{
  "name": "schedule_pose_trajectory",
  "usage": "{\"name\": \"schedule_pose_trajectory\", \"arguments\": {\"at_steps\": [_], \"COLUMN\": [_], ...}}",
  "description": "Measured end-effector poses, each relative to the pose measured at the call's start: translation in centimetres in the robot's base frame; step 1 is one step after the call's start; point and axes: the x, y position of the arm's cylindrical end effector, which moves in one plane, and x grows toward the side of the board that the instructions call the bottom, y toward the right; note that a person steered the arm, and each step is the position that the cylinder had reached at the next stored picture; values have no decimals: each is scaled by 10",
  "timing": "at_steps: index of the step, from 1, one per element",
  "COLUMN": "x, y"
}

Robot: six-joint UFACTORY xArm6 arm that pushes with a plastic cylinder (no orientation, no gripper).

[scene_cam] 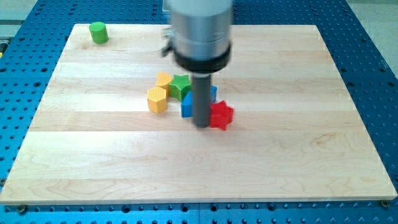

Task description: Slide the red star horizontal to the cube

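Observation:
A red star (221,116) lies on the wooden board (199,168), just right of the middle. My tip (202,126) is down on the board, touching the star's left side. Right behind the rod sits a blue cube (187,105), partly hidden by it, with another bit of blue (213,93) showing at the rod's right. A green star (181,86) sits above the cube. A yellow hexagonal block (157,99) and another yellow block (164,79) lie to the cluster's left.
A green cylinder (98,32) stands near the board's top left corner. The arm's grey and black body (201,31) hangs over the top middle. A blue perforated table surrounds the board.

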Motion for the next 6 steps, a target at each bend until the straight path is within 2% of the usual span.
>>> {"name": "schedule_pose_trajectory", "arguments": {"at_steps": [1, 2, 3, 5, 6], "x": [-8, 23, 35, -100, -69], "y": [47, 9, 51, 92, 96]}}
